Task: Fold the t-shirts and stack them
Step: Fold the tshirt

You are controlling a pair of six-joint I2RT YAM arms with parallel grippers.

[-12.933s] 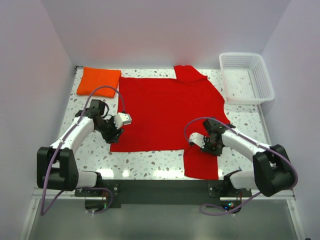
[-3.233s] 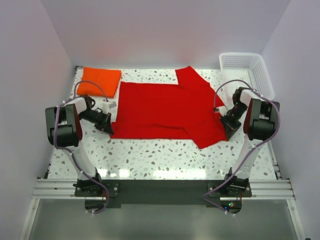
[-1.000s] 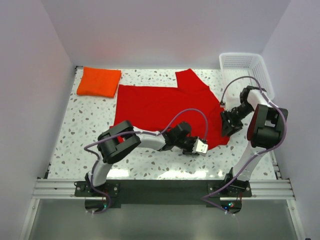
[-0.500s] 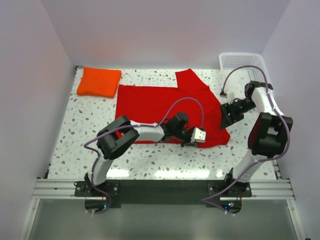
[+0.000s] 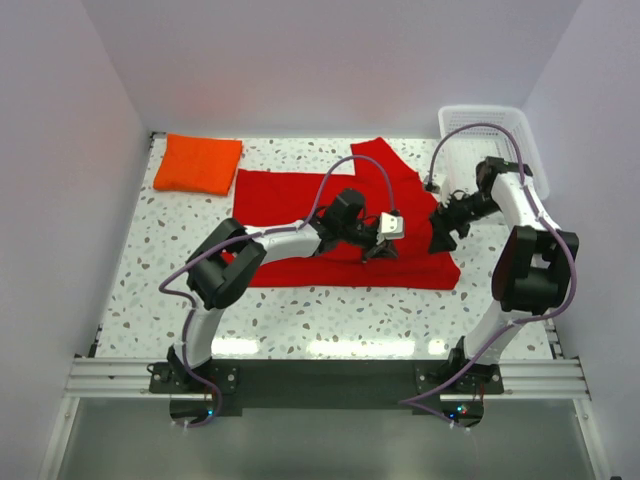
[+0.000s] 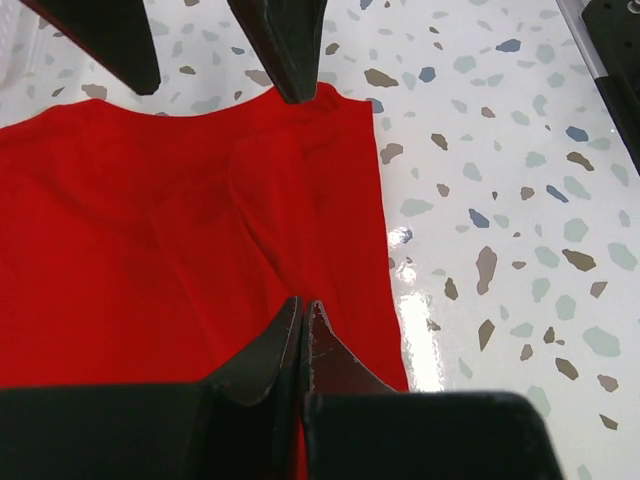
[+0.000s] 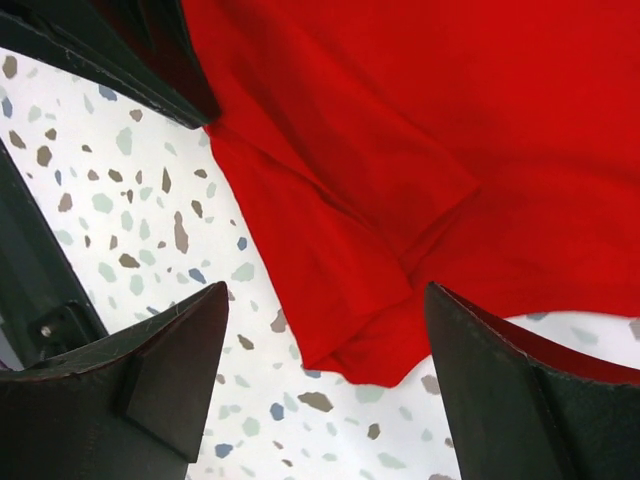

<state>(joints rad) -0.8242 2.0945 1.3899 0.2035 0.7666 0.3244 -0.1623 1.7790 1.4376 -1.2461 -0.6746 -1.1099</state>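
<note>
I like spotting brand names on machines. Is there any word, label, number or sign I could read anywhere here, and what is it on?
None: no view shows any readable text.
The red shirt, orange shirt, basket and table are plain.
The left gripper and right gripper show no legible marking.

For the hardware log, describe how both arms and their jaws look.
The left arm and the right arm both have white link shells between bulky black joints. A thin purple cable runs in loose loops along each. A small white block sits at the left wrist. The jaws are matte black, flat wedges that taper to points.
</note>
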